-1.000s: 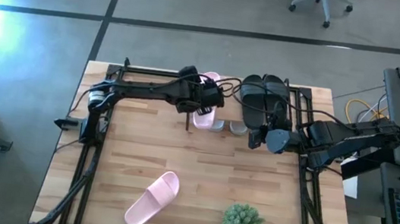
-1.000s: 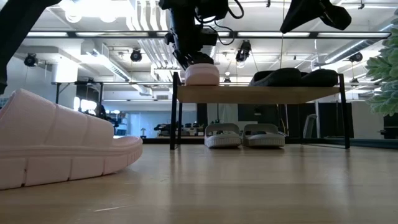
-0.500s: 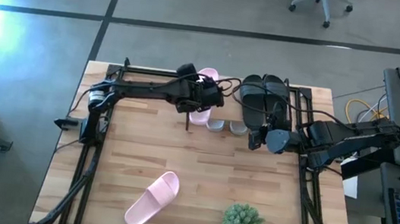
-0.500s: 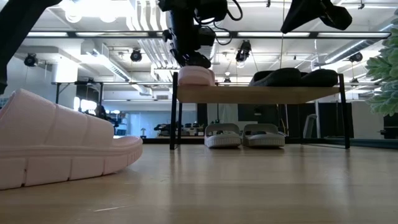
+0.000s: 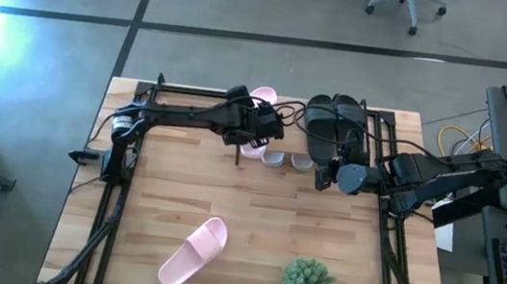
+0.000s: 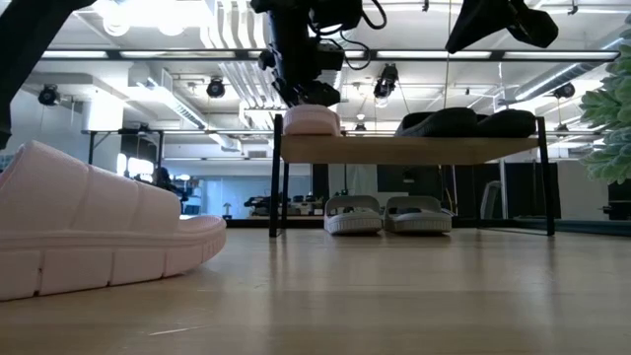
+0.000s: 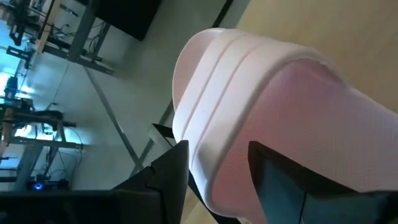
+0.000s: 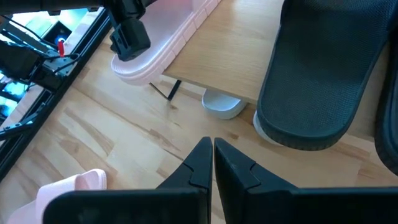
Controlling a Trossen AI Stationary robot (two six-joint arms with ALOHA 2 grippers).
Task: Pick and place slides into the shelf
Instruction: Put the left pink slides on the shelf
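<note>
While the left gripper (image 5: 258,123) is part open just above a pale pink slide sandal (image 6: 312,120) resting on the low shelf's light wooden plank top (image 6: 414,149), the right gripper (image 5: 326,174) hovers just before the shelf, fingers pressed together; a second pink sandal (image 5: 193,251) lies on the wooden tabletop (image 5: 255,210).

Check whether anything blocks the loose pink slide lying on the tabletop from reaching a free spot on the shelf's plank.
Nothing visible does. The loose pale pink slide lies alone on the tabletop; the wooden plank shelf has bare space between the placed pink slide and the black slides.
</note>
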